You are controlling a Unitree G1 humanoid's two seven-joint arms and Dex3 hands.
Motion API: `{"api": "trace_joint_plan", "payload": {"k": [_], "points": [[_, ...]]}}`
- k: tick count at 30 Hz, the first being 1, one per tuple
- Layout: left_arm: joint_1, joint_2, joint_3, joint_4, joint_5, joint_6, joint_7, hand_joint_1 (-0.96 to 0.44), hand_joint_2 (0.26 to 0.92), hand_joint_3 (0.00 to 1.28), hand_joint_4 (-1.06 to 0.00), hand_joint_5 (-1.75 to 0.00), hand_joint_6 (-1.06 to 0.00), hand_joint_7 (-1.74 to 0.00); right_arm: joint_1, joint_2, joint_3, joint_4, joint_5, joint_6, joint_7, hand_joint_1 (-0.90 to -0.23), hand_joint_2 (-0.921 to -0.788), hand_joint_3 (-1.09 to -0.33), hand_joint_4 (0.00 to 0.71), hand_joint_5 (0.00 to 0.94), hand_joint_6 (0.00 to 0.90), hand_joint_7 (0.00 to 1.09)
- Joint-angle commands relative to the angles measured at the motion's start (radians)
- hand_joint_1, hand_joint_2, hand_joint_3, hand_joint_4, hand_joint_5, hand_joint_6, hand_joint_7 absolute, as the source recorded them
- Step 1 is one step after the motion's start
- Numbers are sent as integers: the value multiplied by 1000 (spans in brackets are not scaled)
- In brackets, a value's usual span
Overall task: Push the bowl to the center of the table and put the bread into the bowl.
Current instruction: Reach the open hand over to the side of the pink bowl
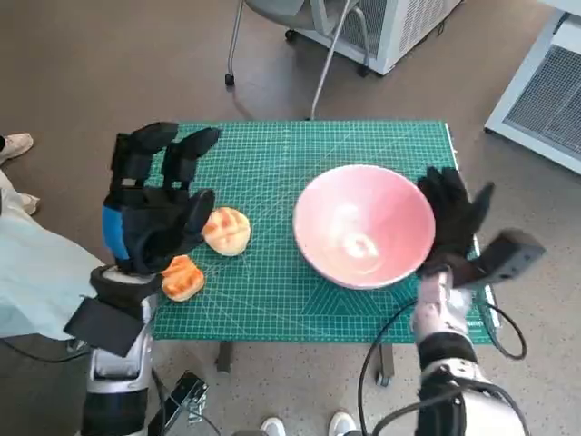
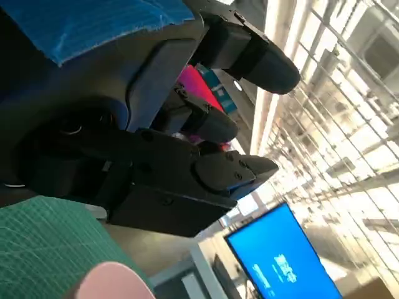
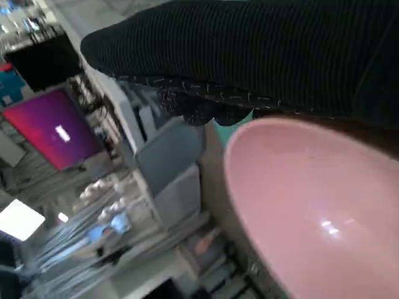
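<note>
A pink bowl [image 1: 365, 223] stands on the right half of the green cutting mat [image 1: 272, 163]; its rim also shows in the left wrist view [image 2: 112, 281] and it fills the lower right of the right wrist view [image 3: 312, 199]. My right hand [image 1: 454, 218], in its black glove [image 3: 249, 56], stands with fingers spread against the bowl's right side. Two golden bread rolls lie on the left: one [image 1: 227, 231] beside my left hand, another [image 1: 182, 278] near the mat's left edge. My left hand [image 1: 154, 200] hovers above them, fingers [image 2: 212, 168] apart, holding nothing.
The mat covers the small table. A chair's legs [image 1: 272, 45] and a white cabinet [image 1: 390, 27] stand beyond the far edge. A person's pale clothing [image 1: 27, 272] is at the left, shoes [image 1: 304, 425] by the near edge. A cable [image 1: 390, 336] hangs near my right forearm.
</note>
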Motion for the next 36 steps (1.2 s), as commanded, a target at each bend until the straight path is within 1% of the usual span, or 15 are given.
{"api": "trace_joint_plan", "payload": {"k": [1, 4, 9, 11, 17, 20, 24, 28, 29, 30, 31, 32, 33, 34, 36], "points": [[30, 12, 21, -41, 4, 14, 13, -75, 720, 601, -80, -1207, -138, -1085, -25, 36, -17, 21, 15, 35, -28, -462, -921, -869, 229, 4, 66, 595], [43, 14, 32, -52, 2, 15, 17, -69, 721, 602, -85, -1197, -145, -1069, -43, 50, -23, 24, 15, 46, -38, -460, -921, -856, 247, 10, 53, 636], [67, 16, 55, -56, -9, 8, 20, -62, 727, 602, -103, -1125, -160, -1029, -70, 69, -32, 28, 15, 65, -46, -472, -921, -824, 266, 16, 49, 657], [79, 17, 64, -57, -9, 1, 24, -67, 746, 560, -131, -1042, -183, -984, -84, 75, -35, 30, 14, 77, -49, -479, -921, -815, 270, 17, 48, 659], [98, 21, 78, -62, -2, -5, 32, -83, 800, 448, -173, -926, -218, -918, -107, 84, -47, 32, 16, 95, -50, -483, -921, -789, 263, 11, 68, 671], [108, 20, 81, -67, -4, -6, 34, -86, 813, 422, -183, -905, -226, -902, -118, 88, -45, 33, 7, 100, -57, -488, -921, -778, 264, 11, 84, 680], [126, 23, 88, -75, -6, -8, 34, -86, 840, 373, -196, -878, -239, -875, -131, 85, -29, 34, -15, 105, -65, -483, -921, -775, 266, 11, 92, 686], [145, 28, 97, -85, -10, -9, 30, -87, 855, 337, -206, -863, -249, -854, -135, 70, -4, 32, -42, 97, -60, -483, -921, -777, 269, 11, 85, 688], [151, 31, 100, -87, -12, -10, 28, -83, 858, 324, -211, -863, -255, -845, -135, 64, 6, 30, -52, 90, -61, -488, -921, -760, 277, 15, 91, 692], [159, 39, 106, -91, -15, -12, 22, -82, 863, 313, -212, -863, -260, -835, -137, 57, 24, 26, -71, 72, -63, -489, -921, -767, 275, 13, 85, 689], [164, 44, 111, -94, -17, -13, 18, -80, 866, 305, -212, -863, -261, -828, -138, 52, 36, 22, -84, 60, -65, -489, -921, -773, 282, 16, 82, 689], [170, 54, 117, -95, -18, -15, 13, -79, 868, 302, -212, -863, -261, -825, -140, 45, 55, 18, -105, 41, -68, -490, -921, -776, 285, 17, 81, 688], [175, 60, 122, -98, -19, -16, 9, -77, 870, 296, -210, -862, -261, -819, -142, 41, 67, 15, -118, 28, -71, -493, -921, -782, 296, 22, 81, 687], [182, 73, 131, -100, -15, -18, 3, -75, 871, 292, -209, -861, -261, -815, -142, 33, 91, 9, -144, 3, -77, -495, -921, -786, 304, 25, 81, 686], [193, 98, 147, -105, -10, -20, -10, -74, 874, 285, -209, -845, -263, -804, -140, 22, 130, -3, -185, -45, -79, -506, -921, -793, 319, 31, 84, 684]]}}
